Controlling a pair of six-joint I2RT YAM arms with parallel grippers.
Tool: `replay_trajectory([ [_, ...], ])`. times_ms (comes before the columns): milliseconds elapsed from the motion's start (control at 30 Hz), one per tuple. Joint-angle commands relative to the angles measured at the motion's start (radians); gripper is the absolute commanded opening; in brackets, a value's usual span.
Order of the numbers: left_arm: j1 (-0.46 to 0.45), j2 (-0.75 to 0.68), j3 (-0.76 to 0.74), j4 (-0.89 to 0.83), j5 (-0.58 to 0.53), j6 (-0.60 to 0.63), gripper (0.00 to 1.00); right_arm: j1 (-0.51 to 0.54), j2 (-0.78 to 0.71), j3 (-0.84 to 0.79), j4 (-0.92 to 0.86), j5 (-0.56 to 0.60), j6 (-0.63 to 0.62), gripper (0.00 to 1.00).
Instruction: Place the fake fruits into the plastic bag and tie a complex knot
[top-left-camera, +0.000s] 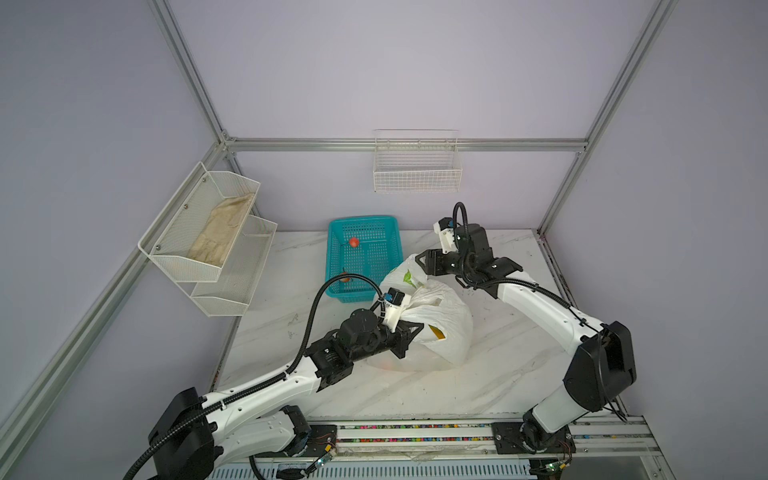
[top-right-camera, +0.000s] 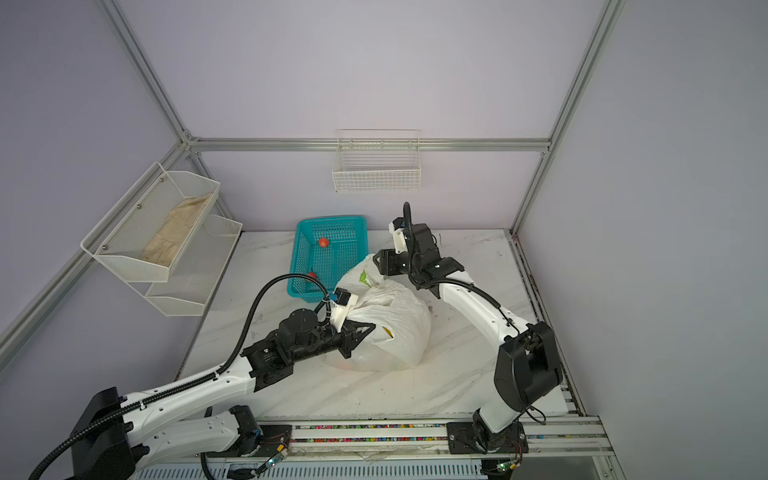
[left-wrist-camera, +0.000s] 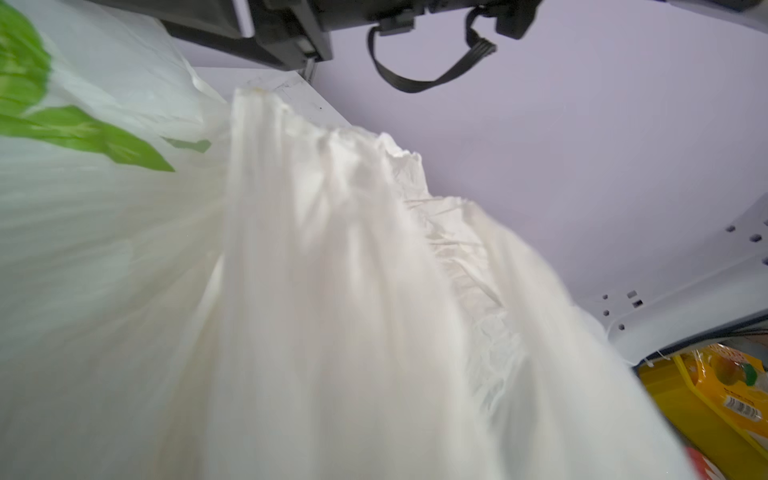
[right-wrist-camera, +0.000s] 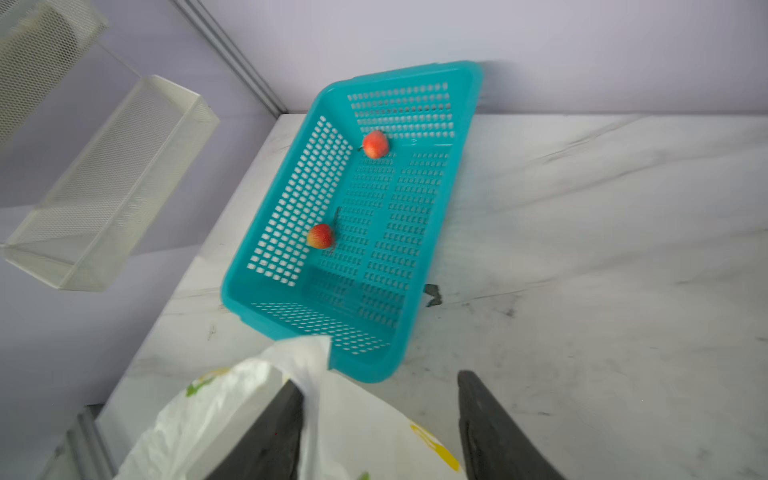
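Marble table (top-left-camera: 498, 374): left tool (top-left-camera: 412, 337) pinching plastic bag (top-left-camera: 449, 320); right tool (right-wrist-camera: 378, 384) open, touching it

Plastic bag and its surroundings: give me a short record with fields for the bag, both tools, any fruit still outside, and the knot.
plastic bag: bulging, resting on the marble table beside the teal basket
left tool: shut on the plastic bag's gathered top
right tool: open, bag film draped against one finger
fruit outside bag: back round red fruit and front round red fruit, both in the teal basket
knot: no finished knot visible
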Motion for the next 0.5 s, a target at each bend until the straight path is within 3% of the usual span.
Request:
replay_trajectory([
  [0, 0.019, -0.043, -0.038, 0.039, -0.084, -0.029, 0.03, -0.001, -0.093, 0.029, -0.071, 0.182, -0.060, 0.69],
  [200, 0.055, -0.057, -0.058, 0.043, -0.075, -0.075, 0.02, -0.001, -0.224, 0.002, -0.118, 0.230, -0.090, 0.75],
  [367, 0.079, -0.070, -0.066, 0.048, -0.058, -0.089, 0.02, 0.030, -0.399, -0.125, -0.034, -0.058, -0.127, 0.73],
  [467, 0.087, -0.069, -0.062, 0.044, -0.047, -0.090, 0.02, 0.089, -0.471, -0.178, -0.036, -0.125, -0.160, 0.72],
])
